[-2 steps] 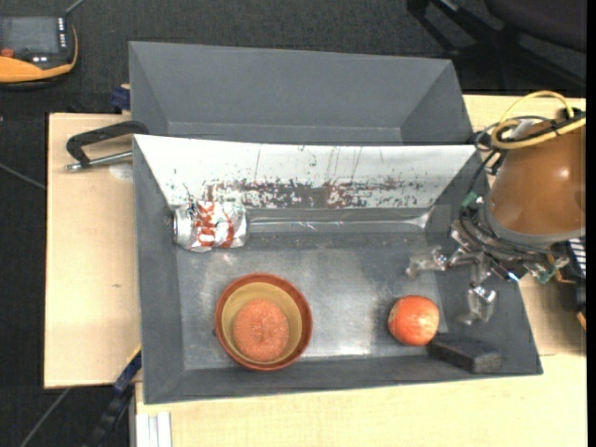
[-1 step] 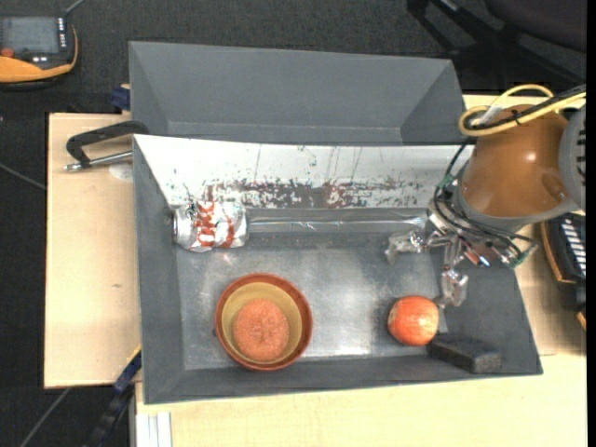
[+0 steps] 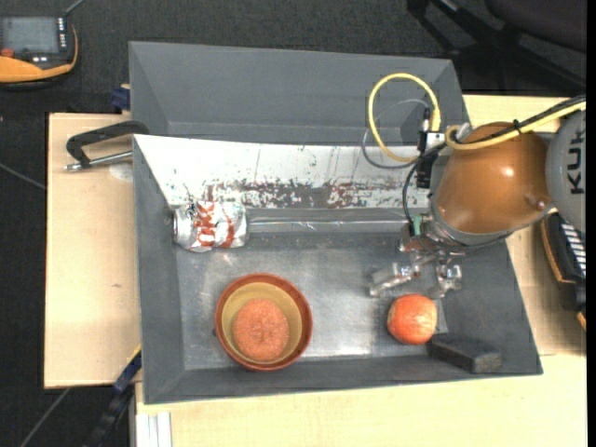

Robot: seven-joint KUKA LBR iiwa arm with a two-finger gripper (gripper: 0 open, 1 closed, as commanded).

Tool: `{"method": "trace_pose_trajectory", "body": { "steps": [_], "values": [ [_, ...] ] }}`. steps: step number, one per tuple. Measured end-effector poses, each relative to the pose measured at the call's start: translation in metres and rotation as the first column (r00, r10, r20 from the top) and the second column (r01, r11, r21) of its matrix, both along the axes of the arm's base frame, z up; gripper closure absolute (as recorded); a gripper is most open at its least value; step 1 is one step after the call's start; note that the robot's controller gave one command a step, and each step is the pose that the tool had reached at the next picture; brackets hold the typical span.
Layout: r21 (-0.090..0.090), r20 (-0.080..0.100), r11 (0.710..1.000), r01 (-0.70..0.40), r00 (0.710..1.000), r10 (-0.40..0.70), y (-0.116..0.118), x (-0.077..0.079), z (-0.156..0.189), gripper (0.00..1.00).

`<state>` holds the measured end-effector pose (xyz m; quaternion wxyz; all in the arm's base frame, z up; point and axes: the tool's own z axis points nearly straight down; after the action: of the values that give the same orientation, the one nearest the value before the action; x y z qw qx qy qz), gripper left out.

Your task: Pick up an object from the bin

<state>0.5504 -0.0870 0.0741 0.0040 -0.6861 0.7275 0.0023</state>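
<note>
The gripper [image 3: 415, 283] hangs low in the right part of the bin [image 3: 168, 343], under the arm's orange wrist cover. Its two metal fingers [image 3: 382, 283] stand spread apart with nothing between them. Just beside them, toward the bin's near wall, lies a round red-orange fruit [image 3: 412, 320]; whether a fingertip touches it cannot be told. A dark block [image 3: 463, 352] lies right of the fruit in the near right corner. Well apart to the left are an orange bowl [image 3: 264, 324] and a crushed can [image 3: 209, 225].
</note>
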Motion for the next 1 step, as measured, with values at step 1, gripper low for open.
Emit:
{"method": "trace_pose_trajectory", "body": {
  "steps": [1],
  "values": [
    [0.000, 0.002, 0.881, -0.473, 0.881, 0.473, 0.0125, -0.0377, -0.0040, 0.00]
  ]
}}
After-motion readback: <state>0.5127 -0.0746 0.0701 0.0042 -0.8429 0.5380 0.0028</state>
